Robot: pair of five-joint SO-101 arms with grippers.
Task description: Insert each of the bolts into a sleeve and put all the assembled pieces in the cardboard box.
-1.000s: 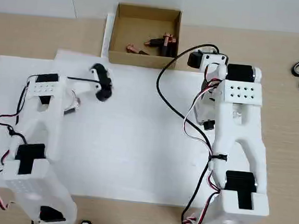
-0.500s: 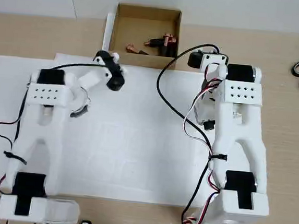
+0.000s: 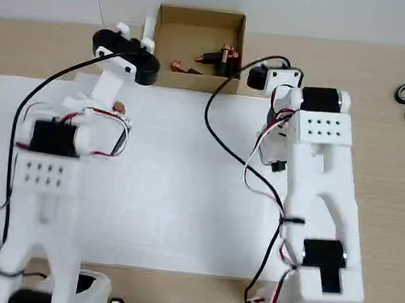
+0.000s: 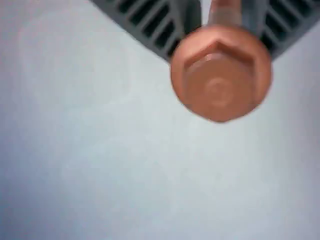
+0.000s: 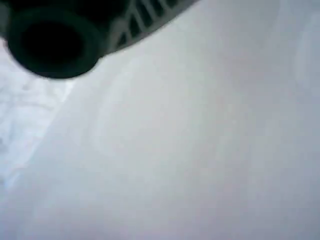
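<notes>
Downturned left gripper [image 4: 220, 15] clamps bolt [image 4: 220, 75] (copper); right gripper [image 5: 62, 22] clamps sleeve [image 5: 50, 47].

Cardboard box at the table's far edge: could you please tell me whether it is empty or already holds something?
Not empty: the open brown cardboard box holds copper bolts in black sleeves on its floor.

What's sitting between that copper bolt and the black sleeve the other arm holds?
In the high view, nothing rests on the white sheet between the copper bolt and the black sleeve; only a black cable loops across.
</notes>
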